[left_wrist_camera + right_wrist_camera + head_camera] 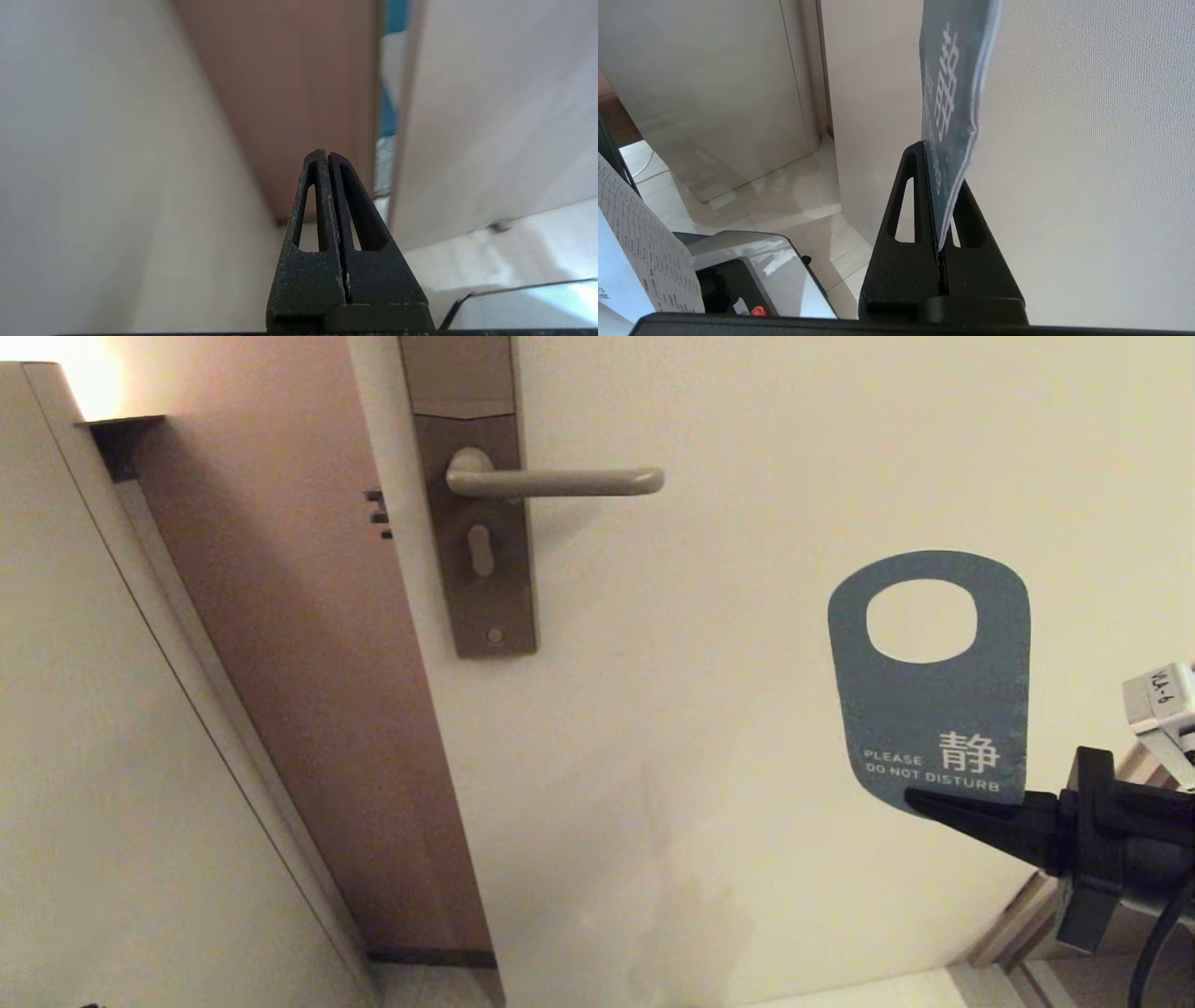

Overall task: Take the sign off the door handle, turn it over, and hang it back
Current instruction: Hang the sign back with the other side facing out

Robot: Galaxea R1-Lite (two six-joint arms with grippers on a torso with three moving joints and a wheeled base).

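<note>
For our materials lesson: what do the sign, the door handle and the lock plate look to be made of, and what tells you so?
The sign: probably thin card, matte blue with white print; its edge, clamped in the right gripper, looks thin and pale. The door handle: likely metal, with a matte beige-bronze finish and soft highlights. The lock plate: probably brushed metal, darker brown with a dull sheen.
</note>
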